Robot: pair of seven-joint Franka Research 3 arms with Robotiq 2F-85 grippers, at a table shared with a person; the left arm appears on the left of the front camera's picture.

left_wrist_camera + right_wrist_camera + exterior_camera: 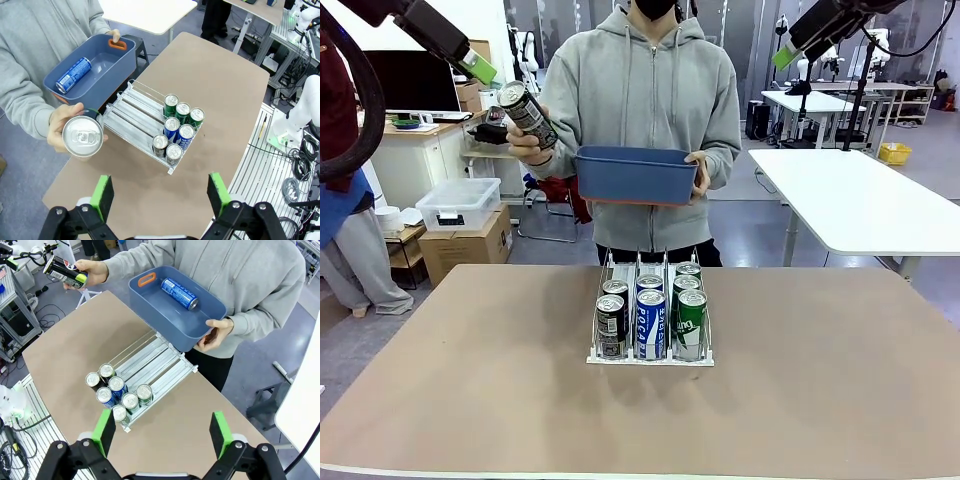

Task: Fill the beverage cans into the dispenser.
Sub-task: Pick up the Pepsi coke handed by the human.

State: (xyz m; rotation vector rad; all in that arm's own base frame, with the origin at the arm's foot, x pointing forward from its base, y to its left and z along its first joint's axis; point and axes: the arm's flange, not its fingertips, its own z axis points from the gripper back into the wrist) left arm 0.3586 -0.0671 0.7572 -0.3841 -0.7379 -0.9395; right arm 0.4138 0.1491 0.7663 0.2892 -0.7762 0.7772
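Your left gripper [161,196] and right gripper [162,434] spread wide, empty, high above table [225,85]. Dispenser [135,117] mid-table, seven cans [171,124] at its front lip. Beyond, person's hand [525,148] holds black can [527,110]; blue bin [107,62] holds one blue can [73,75].

The beverage cans [650,325] in the dispenser [131,116] are glossy printed metal with bright silver tops; the can [83,136] in the person's hand [61,125] shows the same shiny metal lid. The dispenser is silver metal rails with thin wire dividers on a white base. The blue bin [636,176] is smooth matt plastic. The tabletop [450,390] is matt brown and even. The hoodie [640,90] is soft grey cloth
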